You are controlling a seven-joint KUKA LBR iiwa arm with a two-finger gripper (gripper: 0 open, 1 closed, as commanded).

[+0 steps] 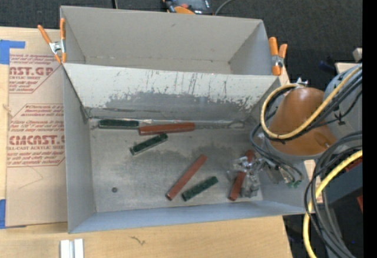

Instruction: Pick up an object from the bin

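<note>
My gripper (250, 175) is low in the bin's near right corner, its metal fingers down beside a short red-brown stick (236, 186) that leans against them. I cannot make out how the fingers stand around it. A short dark green stick (199, 188) lies just left of it on the floor, and a longer red-brown stick (186, 177) lies slanted beyond that.
Further left a dark green stick (148, 144) lies slanted mid-floor. Along the back wall's foot lie a long dark green stick (119, 124) and a red-brown stick (166, 129) end to end. The arm's orange cover and cables hang over the right rim.
</note>
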